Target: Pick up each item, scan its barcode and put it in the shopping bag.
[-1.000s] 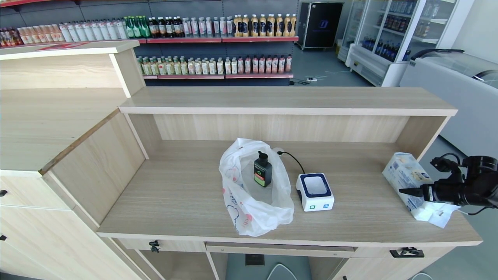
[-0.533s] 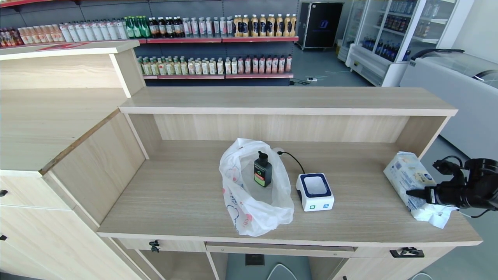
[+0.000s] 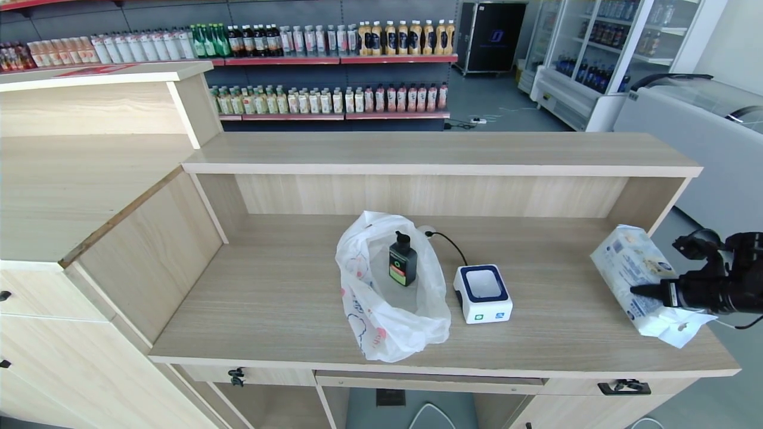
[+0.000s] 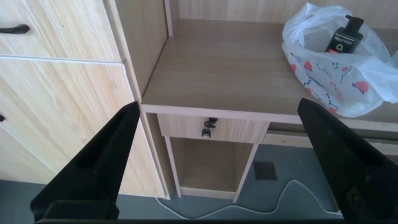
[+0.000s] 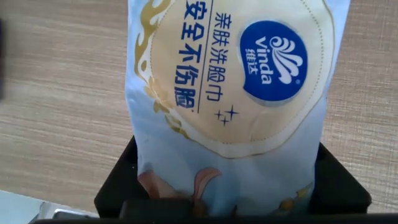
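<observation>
My right gripper point(image 3: 639, 291) is clamped on the tissue pack point(image 3: 632, 265) at the counter point(image 3: 286, 298) right edge. My left gripper point(image 4: 217, 165) is spread wide, empty. The shopping bag point(image 3: 375, 322), bottle point(image 3: 403, 265) inside, sits mid-counter just beside the scanner point(image 3: 481, 292)

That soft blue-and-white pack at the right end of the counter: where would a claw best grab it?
Grip the tissue pack across its narrow width, near the end facing the right edge of the counter, coming in from the right. Its long sides run parallel and the soft wrap should yield to a squeeze. The right claw straddles that end, one finger on each long side.
</observation>
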